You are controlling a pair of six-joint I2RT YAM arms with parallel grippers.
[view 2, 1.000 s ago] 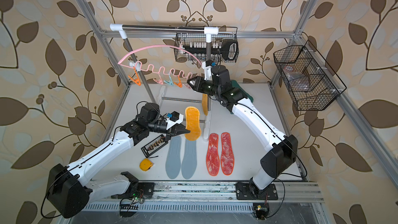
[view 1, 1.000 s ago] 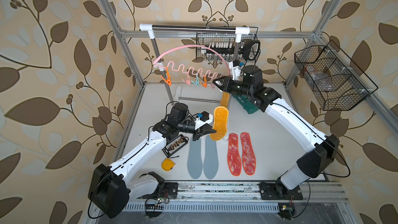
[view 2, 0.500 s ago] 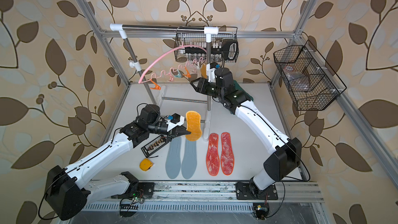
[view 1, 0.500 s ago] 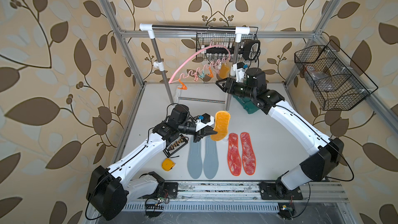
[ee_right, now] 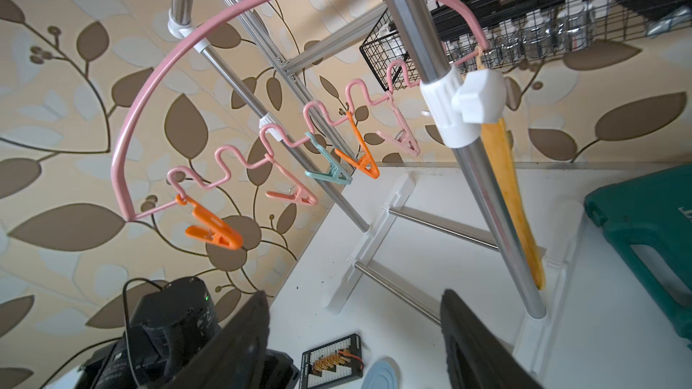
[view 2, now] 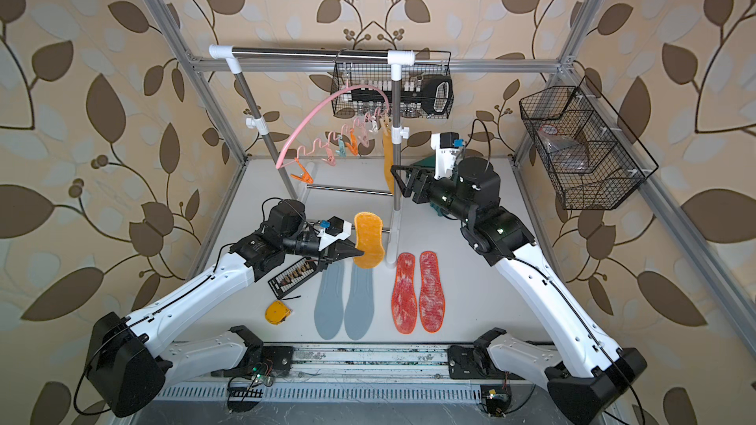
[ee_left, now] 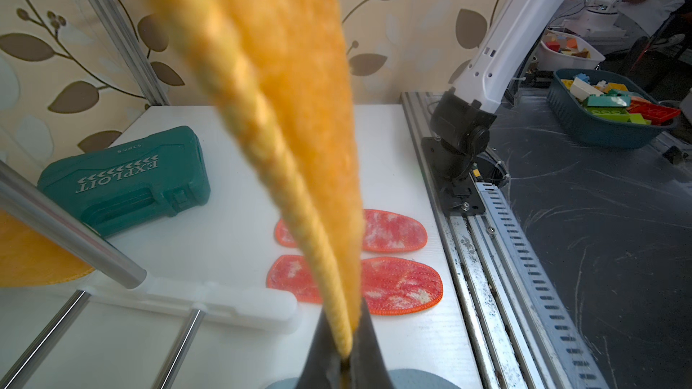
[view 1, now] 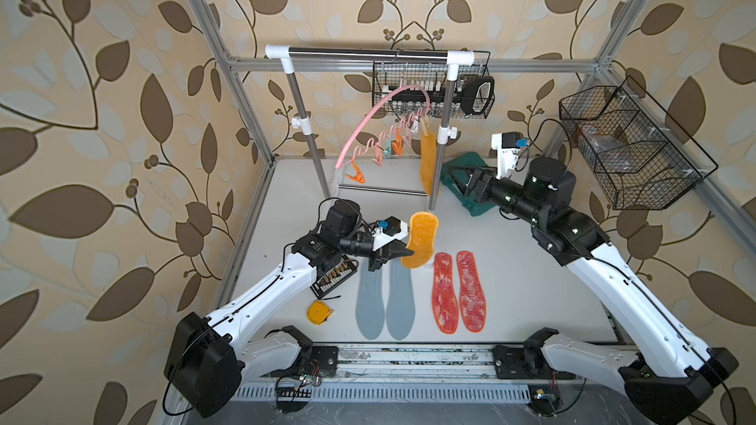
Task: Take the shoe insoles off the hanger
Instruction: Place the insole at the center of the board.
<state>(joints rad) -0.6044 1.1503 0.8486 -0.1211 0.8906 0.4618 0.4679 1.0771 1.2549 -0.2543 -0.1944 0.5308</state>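
Note:
The pink hanger (view 1: 368,124) hangs tilted from the rack bar, with several of its clips bare. One mustard-yellow shoe insole (view 1: 427,161) is still clipped at its end and hangs down beside the rack post (ee_right: 505,188). My left gripper (view 1: 403,253) is shut on the other yellow insole (view 1: 421,241), holding it above the table; the jaws pinch its edge (ee_left: 344,316). My right gripper (view 1: 460,188) stands open and empty, just right of the post (ee_right: 354,293). Two blue-grey insoles (view 1: 382,302) and two red-orange insoles (view 1: 458,294) lie flat on the table.
The steel-and-white rack (view 1: 368,53) stands at the back, with a wire basket (view 1: 429,91) behind it. Another wire basket (view 1: 630,149) hangs on the right wall. A green tool case (ee_left: 123,181), a black terminal board (view 1: 333,278) and a yellow tape measure (view 1: 319,312) lie on the table.
My right gripper has opened and drawn back to the right, away from the hanger's end clip. The hanger has swung round on its hook, carrying the clipped insole backward. The left arm barely moved.

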